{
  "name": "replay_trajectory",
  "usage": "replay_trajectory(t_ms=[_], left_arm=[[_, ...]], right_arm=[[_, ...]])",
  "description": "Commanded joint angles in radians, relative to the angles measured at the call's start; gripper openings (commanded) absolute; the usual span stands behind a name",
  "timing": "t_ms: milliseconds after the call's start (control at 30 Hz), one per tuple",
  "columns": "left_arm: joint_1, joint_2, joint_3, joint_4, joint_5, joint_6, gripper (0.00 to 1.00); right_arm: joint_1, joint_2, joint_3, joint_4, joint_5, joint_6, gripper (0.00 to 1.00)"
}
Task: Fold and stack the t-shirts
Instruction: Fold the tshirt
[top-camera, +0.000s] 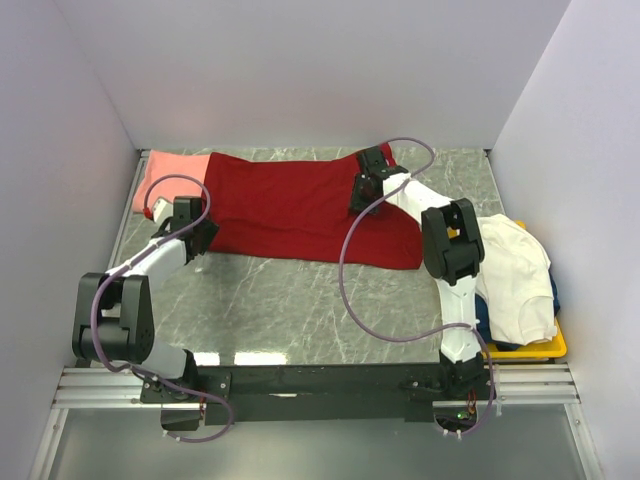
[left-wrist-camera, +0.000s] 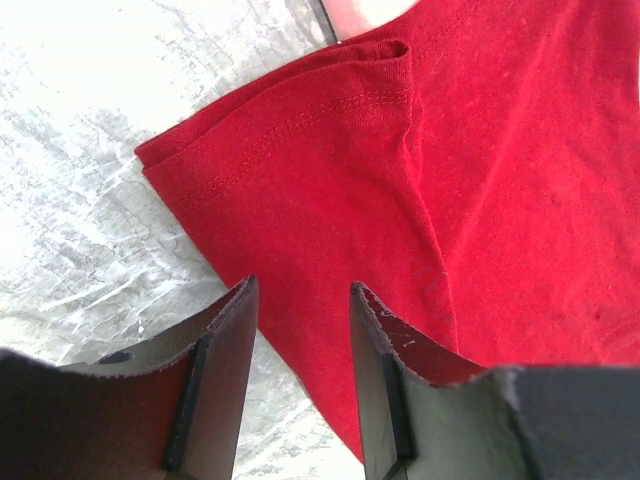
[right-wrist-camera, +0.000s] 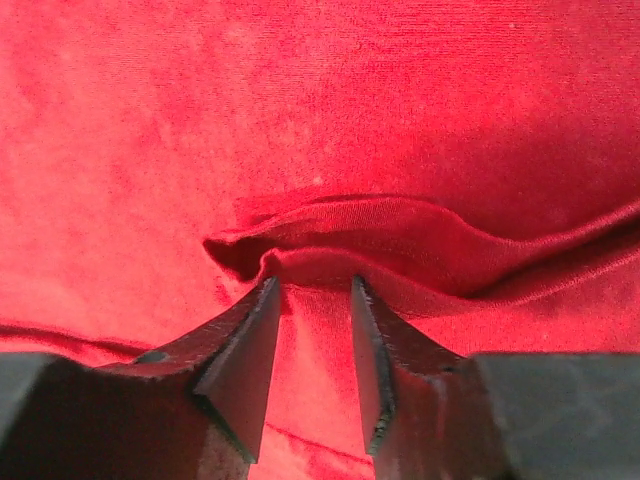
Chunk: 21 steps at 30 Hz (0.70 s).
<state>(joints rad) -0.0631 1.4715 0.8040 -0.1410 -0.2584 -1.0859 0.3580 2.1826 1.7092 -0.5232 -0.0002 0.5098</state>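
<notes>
Currently the left gripper (left-wrist-camera: 300, 370) is hovering with its two dark fingers standing moderately apart and gripping nothing, straddling the edge of a deep red soft cloth t-shirt (left-wrist-camera: 480, 200). One finger is sitting over the grey marbled table (left-wrist-camera: 80, 180) and the other over the red cloth. Just beyond the tips, a folded short sleeve (left-wrist-camera: 300, 150) with a stitched hem is lying flat on the shirt's body. The right gripper (right-wrist-camera: 312, 370) is pressing down on the right part of the same shirt. Its fingers are parted by a narrow gap with flat cloth showing between them, and a raised ridge of bunched fabric (right-wrist-camera: 330, 235) is lying right at the tips, not clamped. From above, the red shirt is spreading across the far half of the table, its left end reaching toward the far left corner. There a salmon pink cloth t-shirt (top-camera: 175, 170) is poking out from under it. A crumpled cream white cloth t-shirt (top-camera: 515, 275) is resting at the right edge of the table, on a flat yellow plastic tray (top-camera: 545, 348) near the near right corner, well apart from both grippers.
</notes>
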Motion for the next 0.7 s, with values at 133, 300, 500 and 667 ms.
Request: replay_trajectory(t_ms=[133, 300, 500, 667], left_arm=[[0.003, 0.029, 0.066, 0.014, 0.034, 0.014, 0.48], [0.005, 0.055, 0.075, 0.02, 0.053, 0.001, 0.49], [0.005, 0.085, 0.089, 0.041, 0.064, -0.003, 0.49], [0.016, 0.136, 0.11, 0.035, 0.03, -0.002, 0.47]], right_arm=[[0.016, 0.074, 0.092, -0.034, -0.05, -0.076, 0.48], [0.018, 0.109, 0.141, -0.064, -0.052, -0.094, 0.52], [0.007, -0.045, 0.041, 0.006, -0.001, -0.082, 0.57], [-0.016, -0.155, -0.016, 0.035, 0.039, -0.039, 0.58]])
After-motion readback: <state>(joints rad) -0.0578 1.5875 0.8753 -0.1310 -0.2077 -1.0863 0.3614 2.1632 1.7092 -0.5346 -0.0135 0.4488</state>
